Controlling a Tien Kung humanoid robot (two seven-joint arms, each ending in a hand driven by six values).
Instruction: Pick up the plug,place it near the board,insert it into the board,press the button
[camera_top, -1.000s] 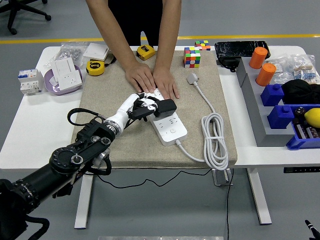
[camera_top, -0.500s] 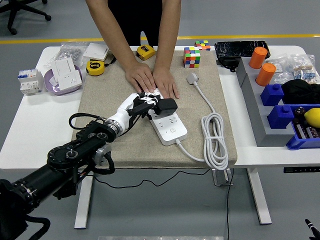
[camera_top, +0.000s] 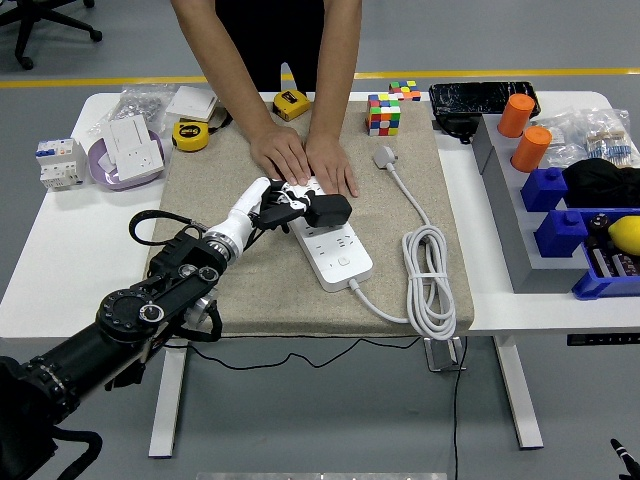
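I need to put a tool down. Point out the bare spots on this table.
Free: the mat's left part, between the left hand and the yellow tape measure; the white tabletop at the near left. Crowded: the mat's middle, with the power strip, plug, person's hands and coiled cable.

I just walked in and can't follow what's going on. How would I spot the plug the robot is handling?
Find the beige mat in the middle of the white table. On it lies a white power strip, its far end held by a person's hands. The plug is the small black block over that strip, gripped in the robot's left hand.
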